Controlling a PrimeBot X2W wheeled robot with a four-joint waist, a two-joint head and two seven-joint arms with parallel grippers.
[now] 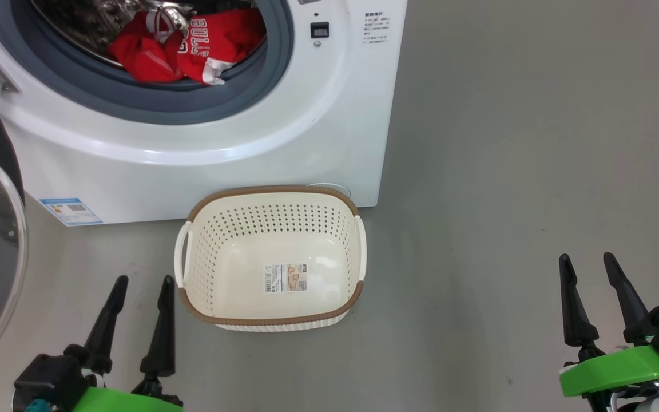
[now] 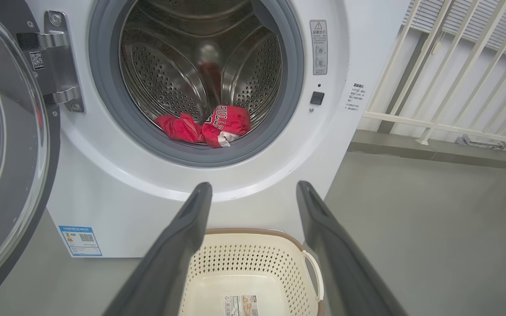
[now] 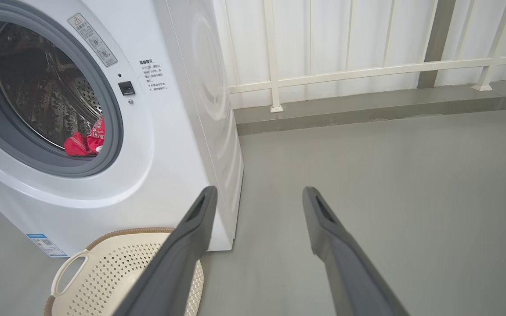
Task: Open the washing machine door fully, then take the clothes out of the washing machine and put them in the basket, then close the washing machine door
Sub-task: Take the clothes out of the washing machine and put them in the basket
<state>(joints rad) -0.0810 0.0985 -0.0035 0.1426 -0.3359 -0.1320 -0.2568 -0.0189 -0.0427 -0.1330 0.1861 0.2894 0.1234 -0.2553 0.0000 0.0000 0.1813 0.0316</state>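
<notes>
While inside washing machine (image 1: 301, 143), red clothes (image 1: 192, 51).

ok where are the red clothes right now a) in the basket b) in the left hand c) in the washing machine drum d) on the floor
c: the clothes lie at the front of the drum of the washing machine, and the basket has no garment in it.

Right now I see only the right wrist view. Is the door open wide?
Observer: Yes. The door stands swung wide to the left.
Operator: Is the basket empty?
Observer: The basket is empty but for a sticker on its bottom.
Operator: And the left gripper?
Observer: The left gripper is open and empty, just left of the basket.
</notes>
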